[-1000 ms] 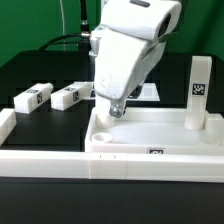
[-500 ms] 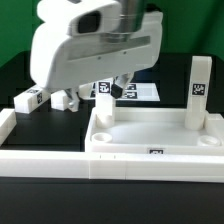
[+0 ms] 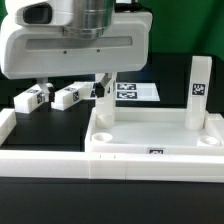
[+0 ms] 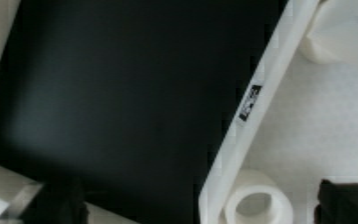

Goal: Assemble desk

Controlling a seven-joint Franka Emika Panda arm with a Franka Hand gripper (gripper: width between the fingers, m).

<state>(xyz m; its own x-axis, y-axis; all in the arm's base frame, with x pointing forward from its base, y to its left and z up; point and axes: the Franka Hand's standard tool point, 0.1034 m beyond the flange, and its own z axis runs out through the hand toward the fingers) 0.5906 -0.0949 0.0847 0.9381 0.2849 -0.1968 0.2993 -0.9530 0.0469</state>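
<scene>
The white tabletop tray (image 3: 150,128) lies at the exterior view's right, with one tagged leg (image 3: 200,90) standing upright in its far right corner. Two more tagged legs (image 3: 33,98) (image 3: 68,96) lie on the black table to its left. A fourth leg stands upright in the tray's left far corner. My gripper (image 3: 74,92) hangs open and empty over the tray's left far corner and the nearer lying leg, fingers wide apart. In the wrist view the gripper (image 4: 197,205) straddles the tabletop's rim (image 4: 250,103), and a round corner socket (image 4: 265,200) lies between the fingers.
The marker board (image 3: 137,91) lies flat behind the tray. A long white border rail (image 3: 40,160) runs along the front and up the left edge of the black table.
The gripper has swung toward the exterior view's left and turned, so both fingers now show spread apart. The tray and legs have not moved.
</scene>
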